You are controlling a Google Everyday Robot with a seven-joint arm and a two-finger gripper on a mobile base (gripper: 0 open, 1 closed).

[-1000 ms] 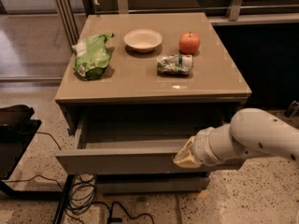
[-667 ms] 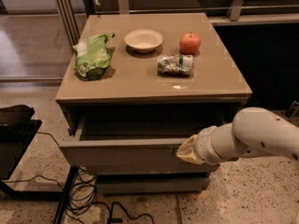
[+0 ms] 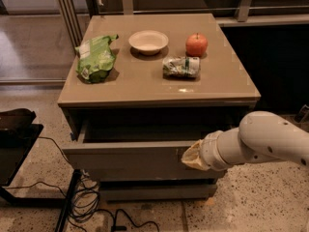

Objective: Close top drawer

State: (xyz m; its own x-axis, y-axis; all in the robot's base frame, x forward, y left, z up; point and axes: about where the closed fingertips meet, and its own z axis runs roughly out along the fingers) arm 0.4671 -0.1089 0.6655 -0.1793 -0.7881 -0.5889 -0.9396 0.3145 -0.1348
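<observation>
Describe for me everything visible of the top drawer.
The top drawer is a wide, shallow grey-taupe box with a flat, handleless front panel. It stands partly pulled out, level, under the tabletop. Its inside looks dark, contents not visible. The gripper appears to touch the right part of its front.

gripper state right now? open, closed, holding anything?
The gripper: open or closed cannot be told; it sits at the front panel of the part-open top drawer, right of middle, no object visibly held.
</observation>
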